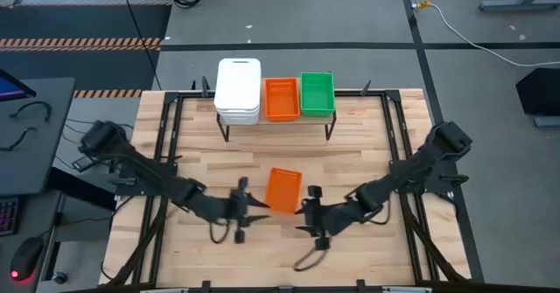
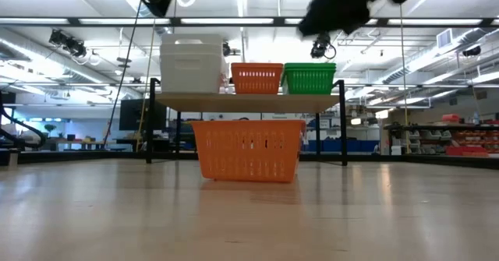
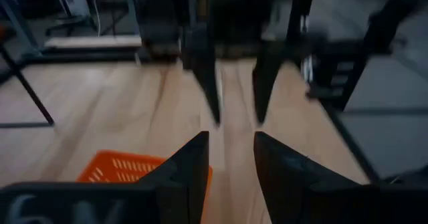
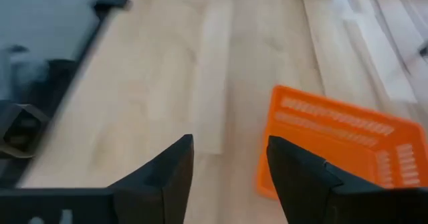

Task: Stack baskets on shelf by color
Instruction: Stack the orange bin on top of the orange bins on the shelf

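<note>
Both our claws are released and grip nothing: left gripper (image 1: 260, 207) has its fingers spread a moderate gap, hanging just beside the left edge of the loose orange perforated plastic basket (image 1: 283, 190); right gripper (image 1: 305, 207) likewise parted, just beside that basket's right edge, neither clearly touching it. In the wrist views the dark fingers (image 3: 189, 174) and (image 4: 166, 177) frame bare wood with the basket off to one side. The basket sits on the big wooden tabletop (image 1: 367, 144) in front of the low plank-top shelf on black legs (image 1: 273, 119), slightly skewed. We judge it light, thin-walled, a bit flexible and slick, so pinch a long rim wall, not the corner. Already on the shelf: white plastic basket stack (image 1: 238, 90), orange basket stack (image 1: 281, 98), green basket stack (image 1: 317, 93); our loose one belongs on the orange
</note>
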`<action>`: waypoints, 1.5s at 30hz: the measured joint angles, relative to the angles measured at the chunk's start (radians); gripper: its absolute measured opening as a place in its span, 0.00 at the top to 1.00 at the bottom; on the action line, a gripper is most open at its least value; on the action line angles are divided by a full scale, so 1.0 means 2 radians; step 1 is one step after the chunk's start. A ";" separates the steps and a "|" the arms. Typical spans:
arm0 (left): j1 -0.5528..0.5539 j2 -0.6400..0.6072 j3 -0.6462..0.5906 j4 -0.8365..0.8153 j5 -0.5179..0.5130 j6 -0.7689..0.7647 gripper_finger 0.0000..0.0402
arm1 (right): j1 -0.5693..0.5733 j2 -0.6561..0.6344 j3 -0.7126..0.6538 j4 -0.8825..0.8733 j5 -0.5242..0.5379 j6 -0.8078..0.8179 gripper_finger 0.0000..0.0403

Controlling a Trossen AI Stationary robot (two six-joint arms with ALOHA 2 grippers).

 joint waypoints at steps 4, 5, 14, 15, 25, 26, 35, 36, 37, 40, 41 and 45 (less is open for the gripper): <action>0.000 -0.061 -0.068 0.056 0.006 0.002 0.71 | -0.026 0.046 0.050 -0.024 -0.005 0.006 0.47; 0.000 -0.068 -0.081 0.079 0.012 0.005 0.71 | -0.033 0.057 0.062 -0.031 -0.006 0.004 0.47; 0.005 -0.092 -0.146 0.146 0.013 0.050 0.69 | -0.086 0.138 0.119 -0.059 -0.056 0.009 0.48; 0.006 -0.092 -0.150 0.147 0.012 0.053 0.69 | -0.089 0.141 0.119 -0.063 -0.056 0.011 0.48; 0.012 -0.096 -0.153 0.169 0.009 0.074 0.70 | -0.101 0.155 0.119 -0.080 -0.086 0.045 0.48; 0.014 -0.096 -0.153 0.170 0.009 0.075 0.71 | -0.101 0.156 0.119 -0.084 -0.083 0.045 0.48; 0.049 -0.097 -0.153 0.172 0.009 0.076 0.70 | -0.107 0.156 0.118 -0.119 -0.044 0.031 0.52; 0.051 -0.097 -0.153 0.170 0.009 0.075 0.70 | -0.107 0.156 0.118 -0.125 -0.042 0.030 0.54; 0.051 -0.097 -0.153 0.170 0.010 0.075 0.70 | -0.107 0.156 0.118 -0.133 -0.040 0.030 0.56; 0.051 -0.097 -0.153 0.171 0.017 0.074 0.70 | -0.107 0.156 0.118 -0.151 -0.032 0.030 0.67; 0.050 -0.097 -0.153 0.172 0.017 0.073 0.70 | -0.107 0.156 0.118 -0.156 -0.030 0.030 0.71; 0.045 -0.097 -0.153 0.171 0.017 0.071 0.70 | -0.108 0.156 0.118 -0.165 -0.028 0.018 0.92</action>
